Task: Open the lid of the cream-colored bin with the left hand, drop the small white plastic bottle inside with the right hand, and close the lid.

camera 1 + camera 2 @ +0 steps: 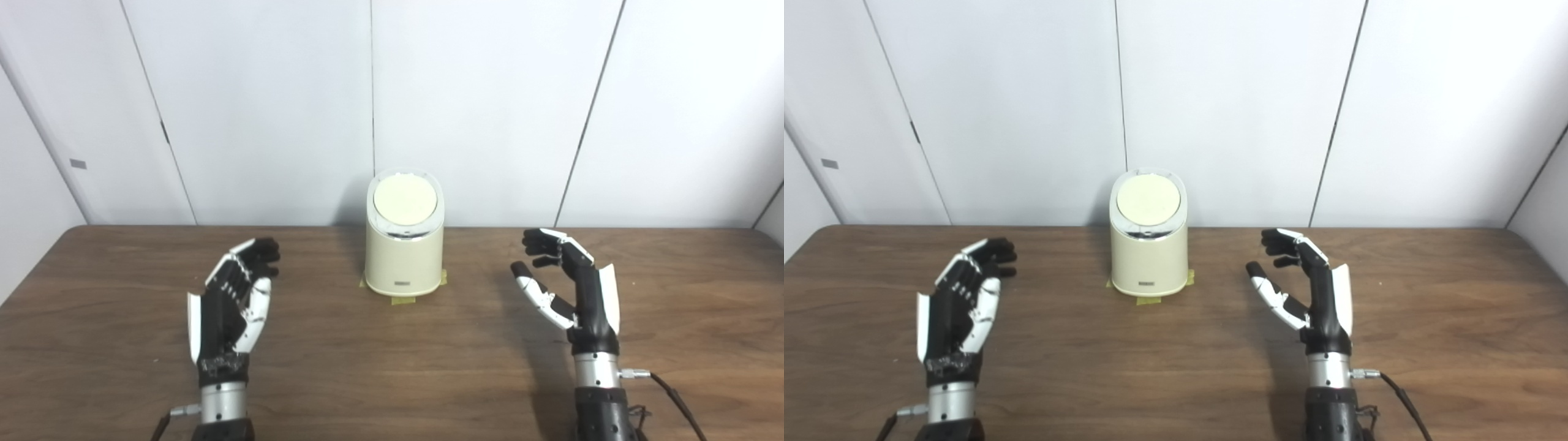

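The cream-colored bin [404, 257] stands upright at the back middle of the wooden table [392, 367], its round lid [405, 199] shut and tilted toward me. My left hand [236, 300] is raised above the table to the bin's left, open, fingers slightly curled, holding nothing. My right hand [566, 285] is raised to the bin's right, also open with thumb spread and nothing in it. Neither hand touches the bin. No small white bottle shows in either view.
Yellow tape [404, 299] marks the bin's footprint on the table. White wall panels [490, 110] rise right behind the table's far edge. A cable [674, 398] trails from my right wrist.
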Controlling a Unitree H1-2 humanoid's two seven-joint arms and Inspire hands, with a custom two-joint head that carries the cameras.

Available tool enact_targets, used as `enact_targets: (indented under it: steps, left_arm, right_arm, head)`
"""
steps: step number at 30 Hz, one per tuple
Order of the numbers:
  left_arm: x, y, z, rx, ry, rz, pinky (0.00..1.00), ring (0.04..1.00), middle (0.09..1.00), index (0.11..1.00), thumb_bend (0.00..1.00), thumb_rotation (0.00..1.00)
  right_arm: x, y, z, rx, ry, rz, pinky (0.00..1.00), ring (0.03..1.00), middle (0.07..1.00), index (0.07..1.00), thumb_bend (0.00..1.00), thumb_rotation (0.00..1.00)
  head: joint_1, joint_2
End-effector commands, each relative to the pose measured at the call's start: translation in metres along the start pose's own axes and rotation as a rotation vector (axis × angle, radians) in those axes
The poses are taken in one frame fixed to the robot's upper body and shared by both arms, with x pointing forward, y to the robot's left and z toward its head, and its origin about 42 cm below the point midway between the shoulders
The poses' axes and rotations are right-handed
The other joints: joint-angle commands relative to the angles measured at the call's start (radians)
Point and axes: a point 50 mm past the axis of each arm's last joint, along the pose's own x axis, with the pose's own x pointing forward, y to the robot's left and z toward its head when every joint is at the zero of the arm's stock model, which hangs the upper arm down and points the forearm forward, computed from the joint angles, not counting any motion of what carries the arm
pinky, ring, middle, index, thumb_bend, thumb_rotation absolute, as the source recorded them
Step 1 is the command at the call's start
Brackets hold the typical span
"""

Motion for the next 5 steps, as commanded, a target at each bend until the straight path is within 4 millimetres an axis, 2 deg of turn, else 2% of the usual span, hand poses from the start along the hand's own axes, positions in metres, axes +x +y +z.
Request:
enact_targets:
  steps: [1, 3, 5]
  left_arm:
    - [-0.0006, -0.0014, 0.0014, -0.013, -0.03, 0.001, 0.65, 0.712, 0.716, 0.706, 0.24, 0.42]
    - [-0.0047, -0.0002, -0.0029, -0.015, -0.005, 0.002, 0.65, 0.713, 0.718, 0.709, 0.23, 0.4]
    - [-0.0078, 0.0009, -0.0078, -0.016, 0.019, 0.004, 0.64, 0.71, 0.716, 0.711, 0.23, 0.41]
  right_arm:
    - [-0.0261, 0.0036, -0.0099, 0.016, 0.061, 0.016, 0.54, 0.625, 0.647, 0.652, 0.28, 0.43]
    - [-0.0279, 0.0023, -0.0091, 0.019, 0.067, 0.017, 0.55, 0.625, 0.649, 0.655, 0.29, 0.47]
    - [-0.0293, 0.0012, -0.0081, 0.02, 0.07, 0.018, 0.55, 0.624, 0.651, 0.658, 0.28, 0.46]
  head:
    - [-0.002, 0.005]
    - [-0.004, 0.011]
    - [-0.007, 0.013]
